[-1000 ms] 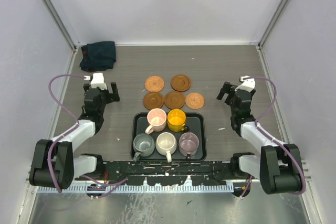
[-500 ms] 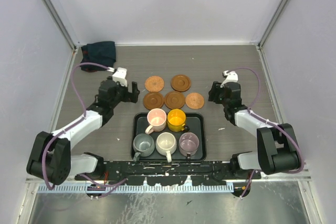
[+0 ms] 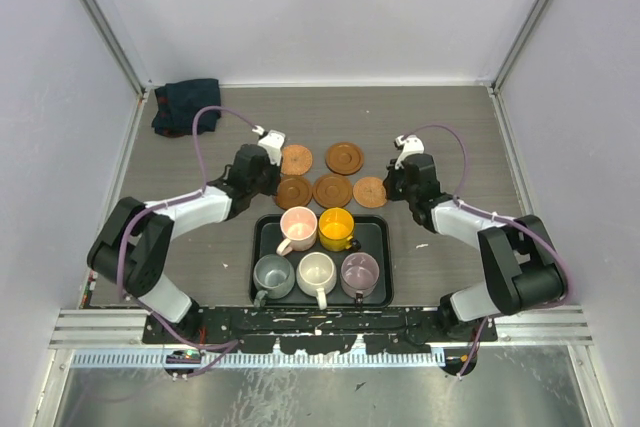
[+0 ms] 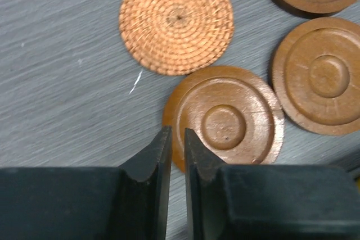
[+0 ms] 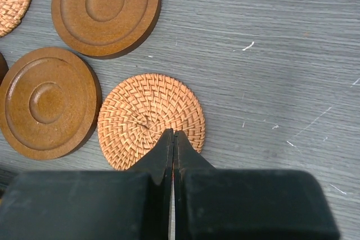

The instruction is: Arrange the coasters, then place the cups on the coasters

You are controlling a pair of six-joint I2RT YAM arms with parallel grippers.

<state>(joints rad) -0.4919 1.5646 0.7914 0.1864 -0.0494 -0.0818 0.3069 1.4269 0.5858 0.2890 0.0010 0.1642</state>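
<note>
A grey wood-grain tabletop [image 3: 440, 127] fills a booth of pale, bare walls [image 3: 320, 7] edged with metal posts. A crumpled dark blue cloth [image 3: 187, 105] lies in the far left corner.

The left arm reaches in low from the left. The left claw [image 4: 175, 133] is drawn in to a narrow slit above the left edge of the near-left wooden coaster [image 3: 293, 191], still moving. Just behind that coaster lies the left woven coaster [image 3: 294, 159], flat on the boards.

All five coasters cluster at the middle of the tabletop. The far wooden coaster [image 3: 344, 157] sits in the back row. The middle wooden coaster [image 3: 332, 190] sits in the front row, between the near-left one and the right woven coaster [image 3: 370, 191].

Nearer the arms stands a black tray [image 3: 378, 239] holding all five cups, none on a coaster. The pink cup [image 3: 298, 225] and the yellow cup [image 3: 336, 228] form the far row. The grey-green cup [image 3: 272, 275], the cream cup [image 3: 317, 272] and the mauve cup [image 3: 360, 272] form the near row.

From the right, the right claw [image 5: 172, 133] has its fingers pressed together, tips over the near half of the right woven coaster, which lies flat. Beyond it, the right wrist camera shows fine pale scratches crossing the grey grain.
</note>
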